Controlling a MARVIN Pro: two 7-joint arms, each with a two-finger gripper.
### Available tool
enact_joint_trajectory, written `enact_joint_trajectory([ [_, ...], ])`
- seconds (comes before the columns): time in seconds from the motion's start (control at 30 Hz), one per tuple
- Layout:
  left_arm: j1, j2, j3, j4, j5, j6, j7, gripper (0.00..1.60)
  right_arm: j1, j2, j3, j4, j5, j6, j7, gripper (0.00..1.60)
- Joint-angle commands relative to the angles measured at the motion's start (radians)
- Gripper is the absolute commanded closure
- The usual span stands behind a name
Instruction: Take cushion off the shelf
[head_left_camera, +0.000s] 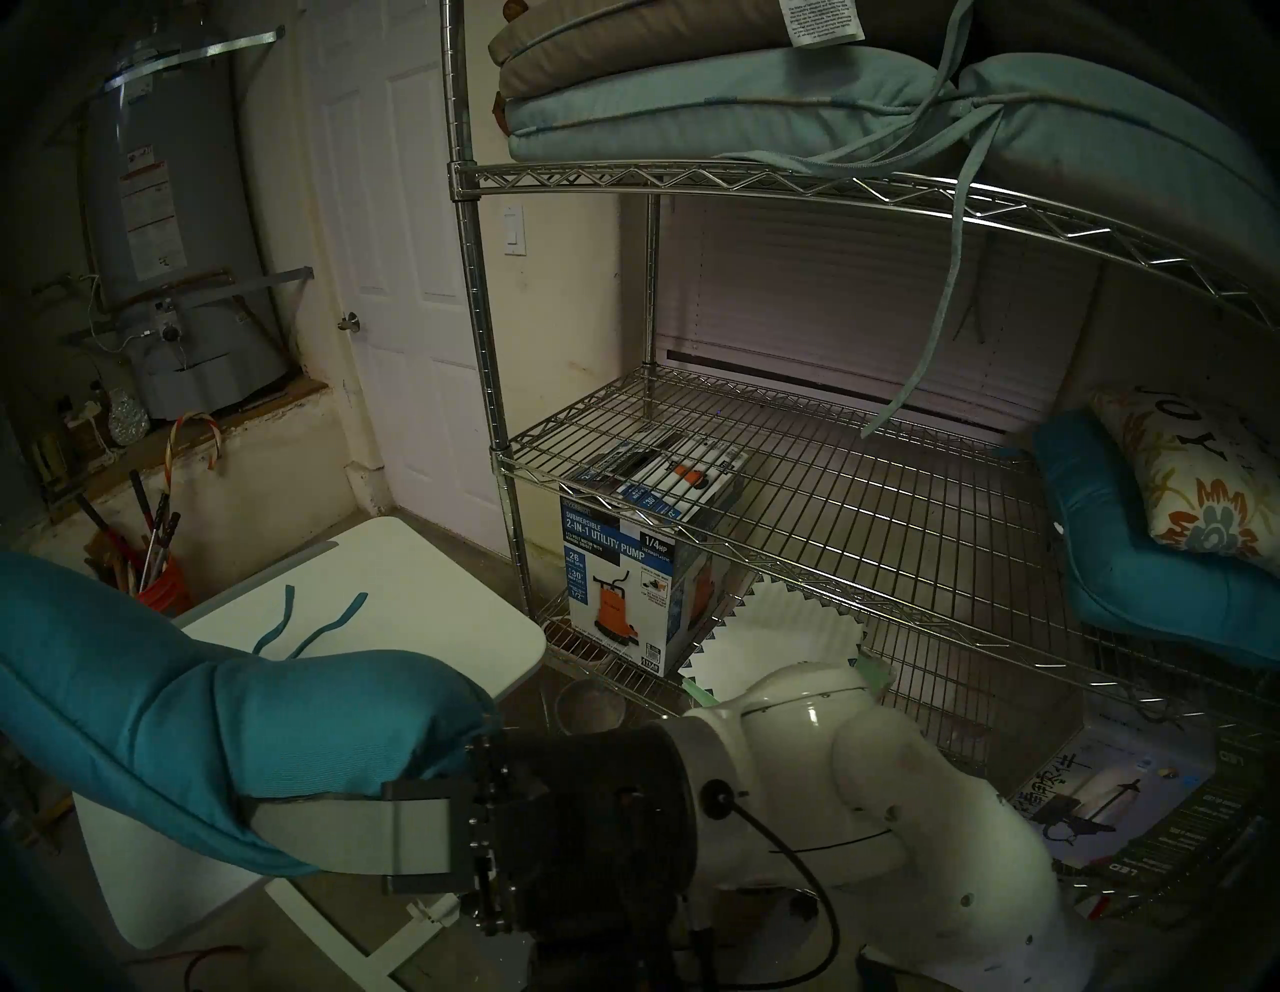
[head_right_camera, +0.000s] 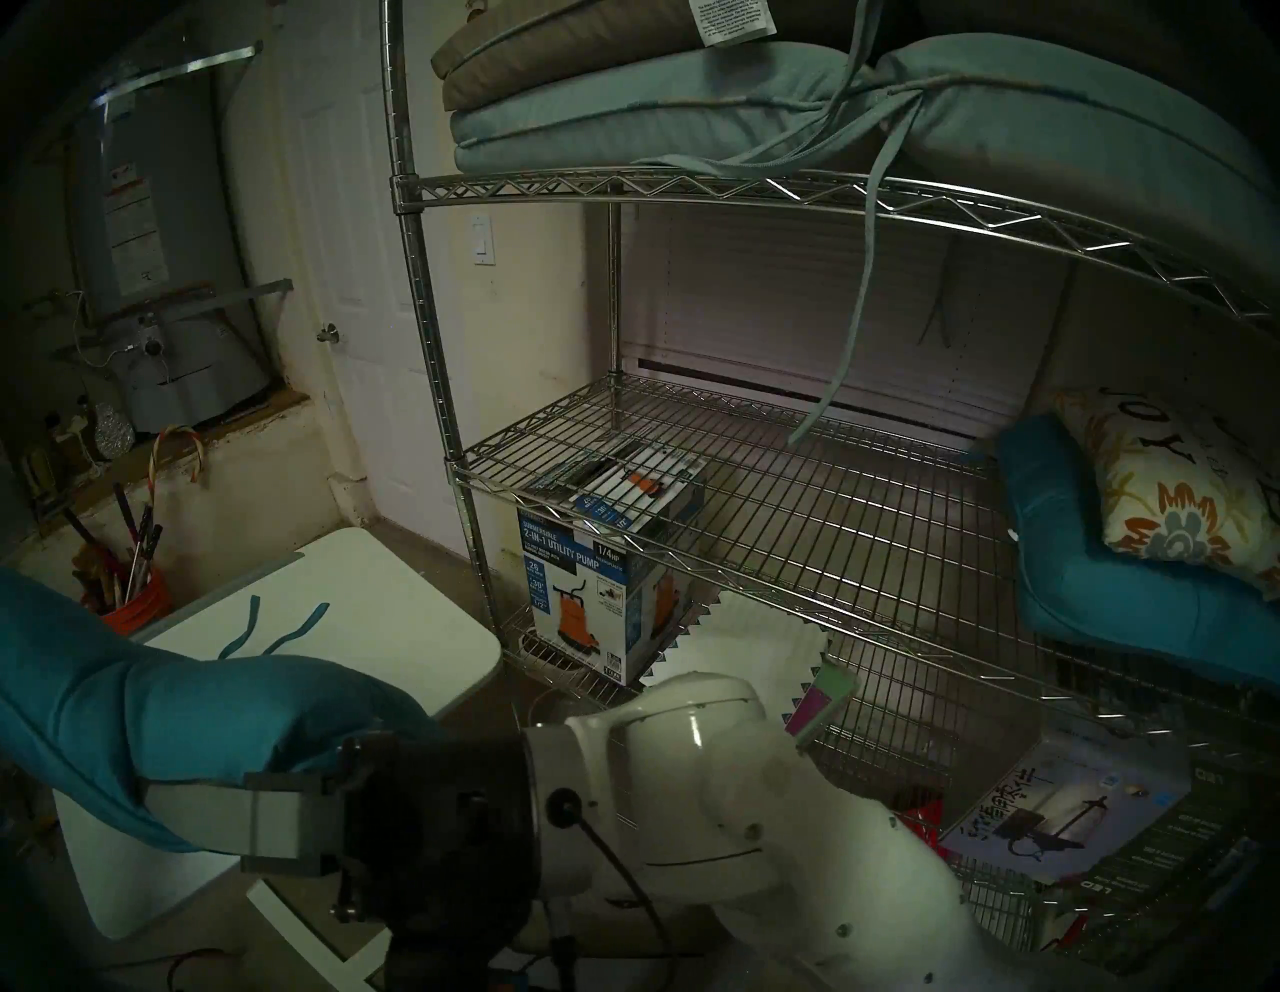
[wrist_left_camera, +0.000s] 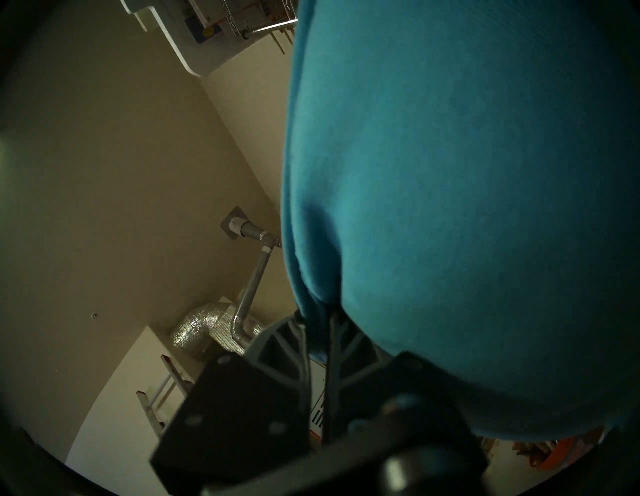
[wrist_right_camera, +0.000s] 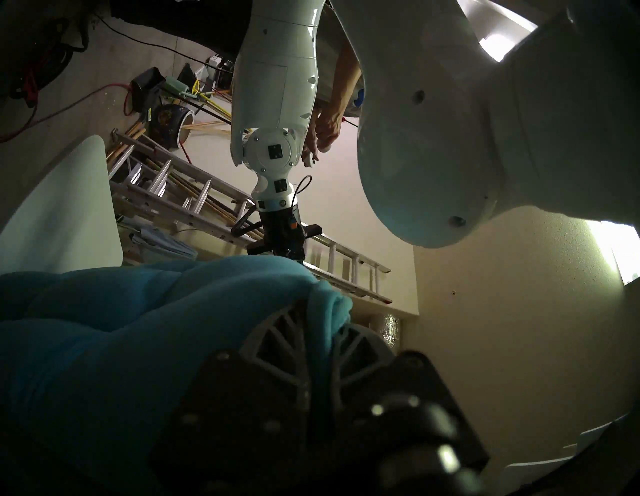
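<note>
The teal-blue cushion (head_left_camera: 173, 727) is off the chrome wire shelf (head_left_camera: 831, 526) and hangs over the white table (head_left_camera: 429, 589) at the lower left, sagging in the middle. Its thin ties (head_left_camera: 332, 623) lie on the tabletop. My right gripper (head_left_camera: 277, 810) is shut on the cushion's near edge; the right wrist view shows the fabric (wrist_right_camera: 121, 329) pinched between its fingers (wrist_right_camera: 277, 339). My left gripper (wrist_right_camera: 287, 253) is shut on the far edge; the left wrist view shows the cushion (wrist_left_camera: 450, 173) clamped in that gripper (wrist_left_camera: 318, 329). The left gripper is outside both head views.
A bent teal cushion (head_left_camera: 1122, 575) with a floral pillow (head_left_camera: 1191, 485) sits on the middle tier's right end. Pale blue-grey cushions (head_left_camera: 692, 104) lie on the top tier. A pump box (head_left_camera: 623, 589) stands below. An orange bucket (head_left_camera: 163, 589) stands behind the table, a ladder (wrist_right_camera: 207, 201) by the wall.
</note>
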Motion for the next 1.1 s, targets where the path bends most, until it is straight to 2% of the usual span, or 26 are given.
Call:
enact_joint_trajectory([
  [0.0, -0.042, 0.118, -0.018, 0.024, -0.007, 0.052, -0.011, 1.60, 0.120, -0.120, -0.058, 0.083, -0.013, 0.010, 0.050, 1.60],
  [0.27, -0.078, 0.176, 0.004, 0.082, 0.003, 0.093, -0.043, 1.60, 0.194, -0.189, -0.101, 0.172, -0.019, 0.021, 0.077, 1.60],
  [0.33, -0.094, 0.209, 0.019, 0.115, 0.008, 0.111, -0.059, 1.60, 0.235, -0.229, -0.120, 0.219, -0.019, 0.025, 0.088, 1.60],
  [0.47, -0.113, 0.241, 0.035, 0.151, 0.013, 0.129, -0.072, 1.60, 0.270, -0.268, -0.134, 0.263, -0.019, 0.028, 0.099, 1.60],
  [0.5, -0.122, 0.234, 0.041, 0.156, 0.017, 0.133, -0.077, 1.60, 0.271, -0.263, -0.136, 0.266, -0.018, 0.032, 0.098, 1.60],
  [0.57, -0.144, 0.276, 0.058, 0.198, 0.023, 0.152, -0.089, 1.60, 0.309, -0.311, -0.148, 0.316, -0.016, 0.033, 0.110, 1.60],
  [0.6, -0.144, 0.276, 0.058, 0.198, 0.023, 0.152, -0.089, 1.60, 0.309, -0.311, -0.148, 0.316, -0.016, 0.033, 0.110, 1.60],
  [0.83, -0.227, 0.334, 0.078, 0.275, 0.054, 0.195, -0.123, 1.60, 0.381, -0.381, -0.167, 0.405, -0.007, 0.042, 0.127, 1.60],
  [1.03, -0.294, 0.402, 0.100, 0.360, 0.084, 0.221, -0.162, 1.60, 0.410, -0.441, -0.180, 0.469, 0.004, 0.033, 0.152, 1.60],
  [1.07, -0.308, 0.398, 0.101, 0.364, 0.089, 0.221, -0.170, 1.60, 0.408, -0.442, -0.183, 0.471, 0.009, 0.031, 0.154, 1.60],
])
